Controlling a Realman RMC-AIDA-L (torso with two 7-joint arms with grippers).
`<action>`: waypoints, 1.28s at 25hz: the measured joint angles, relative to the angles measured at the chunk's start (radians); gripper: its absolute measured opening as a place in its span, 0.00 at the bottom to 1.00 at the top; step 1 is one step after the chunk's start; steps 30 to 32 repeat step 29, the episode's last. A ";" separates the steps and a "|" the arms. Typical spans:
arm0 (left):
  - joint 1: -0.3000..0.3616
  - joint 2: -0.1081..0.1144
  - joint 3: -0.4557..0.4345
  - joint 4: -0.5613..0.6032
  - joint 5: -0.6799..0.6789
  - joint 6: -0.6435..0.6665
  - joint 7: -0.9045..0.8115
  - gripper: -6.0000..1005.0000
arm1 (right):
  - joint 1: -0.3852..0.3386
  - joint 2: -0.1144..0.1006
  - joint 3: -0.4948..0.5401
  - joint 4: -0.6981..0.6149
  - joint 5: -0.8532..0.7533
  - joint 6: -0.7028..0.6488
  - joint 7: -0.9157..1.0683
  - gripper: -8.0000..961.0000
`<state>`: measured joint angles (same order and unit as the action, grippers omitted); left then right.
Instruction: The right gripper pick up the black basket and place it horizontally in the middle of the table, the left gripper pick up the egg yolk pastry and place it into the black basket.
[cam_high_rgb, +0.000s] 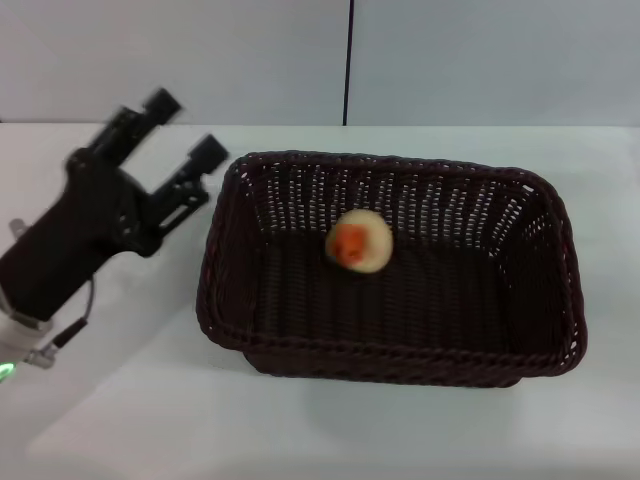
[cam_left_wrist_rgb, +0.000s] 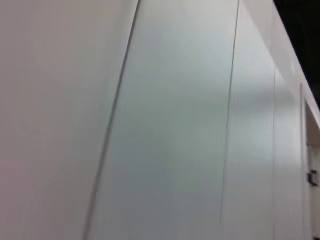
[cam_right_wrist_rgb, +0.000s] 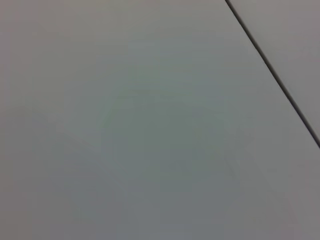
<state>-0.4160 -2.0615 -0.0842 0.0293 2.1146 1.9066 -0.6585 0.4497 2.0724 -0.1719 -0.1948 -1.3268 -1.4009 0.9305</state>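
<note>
**Now: pastry in the basket, left end effector off to the side**

Here we see, in the head view, the black basket (cam_high_rgb: 392, 268) sitting lengthwise across the middle of the white tabletop (cam_high_rgb: 120, 420), its long sides running left to right in the frame. It stands upright on its base, open side up, and fills most of the centre and right of the frame.

We note the egg yolk pastry (cam_high_rgb: 359, 241) lying inside the basket, on the basket floor toward the far wall and a little left of the basket's centre. Its orange-red patch faces the lower left of the frame.

We find the left end effector (cam_high_rgb: 182, 128) at the upper left of the frame, outside the basket and just beside its left short wall. Its two square-tipped fingers (cam_high_rgb: 207, 152) are spread apart with nothing between them; it is released. The fingers point toward the upper right, and the black arm body runs down to the left edge of the frame.

We cannot see the right end effector in the head view. Both wrist views show only pale panelled surfaces with thin dark seams.
</note>
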 joint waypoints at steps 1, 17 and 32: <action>0.022 0.000 -0.032 0.000 -0.023 0.014 0.019 0.66 | 0.002 0.000 0.001 0.002 0.000 -0.002 0.001 0.45; 0.278 -0.001 -0.661 -0.031 -0.061 0.020 0.028 0.80 | -0.031 0.002 0.014 0.012 0.071 -0.041 0.004 0.46; 0.299 -0.002 -0.736 -0.031 -0.060 0.014 -0.021 0.80 | -0.056 0.003 0.016 0.020 0.090 -0.051 0.005 0.45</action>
